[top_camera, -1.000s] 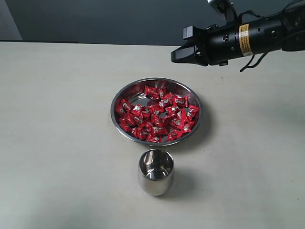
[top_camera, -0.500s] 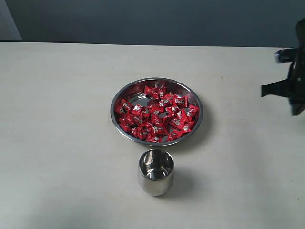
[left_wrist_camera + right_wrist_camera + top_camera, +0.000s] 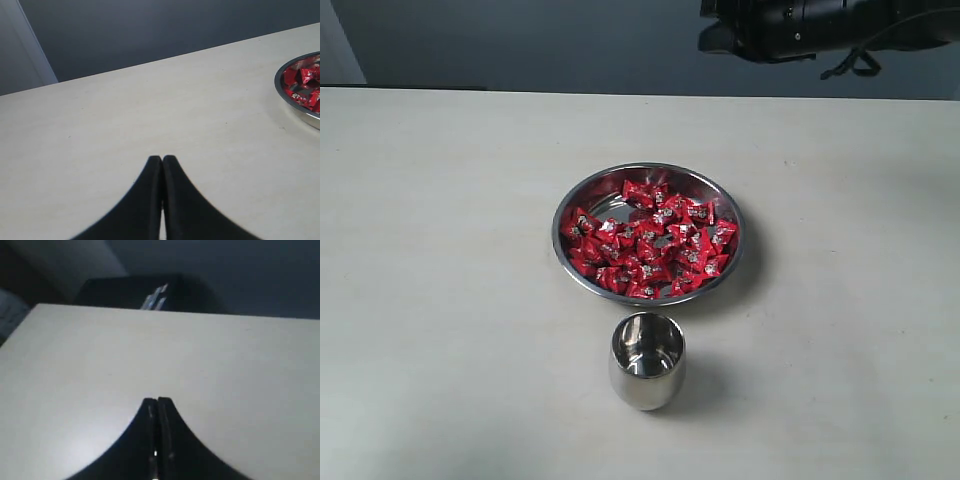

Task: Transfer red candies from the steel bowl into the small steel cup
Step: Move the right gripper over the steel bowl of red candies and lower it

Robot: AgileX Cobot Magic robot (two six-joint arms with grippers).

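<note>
The steel bowl (image 3: 603, 190) sits mid-table, holding a heap of red candies (image 3: 655, 245). Just in front of it stands the small steel cup (image 3: 647, 360), upright, with no candy visible inside. My right arm (image 3: 800, 25) hangs high along the top right edge, far above and behind the bowl. In its wrist view, my right gripper (image 3: 157, 401) is shut and empty over bare table. My left gripper (image 3: 162, 159) is likewise shut and empty, above the table to one side of the bowl's rim (image 3: 296, 107), where a few red candies (image 3: 305, 80) show.
Pale tabletop (image 3: 440, 300) spreads all round the bowl and cup. A dark wall lies behind the table's far edge. In the right wrist view a dark boxy object (image 3: 150, 292) sits beyond the table's edge.
The right arm has swung: from just behind the bowl, out to the right edge, and now up along the top of the view. Bowl, candies and cup have not moved.
</note>
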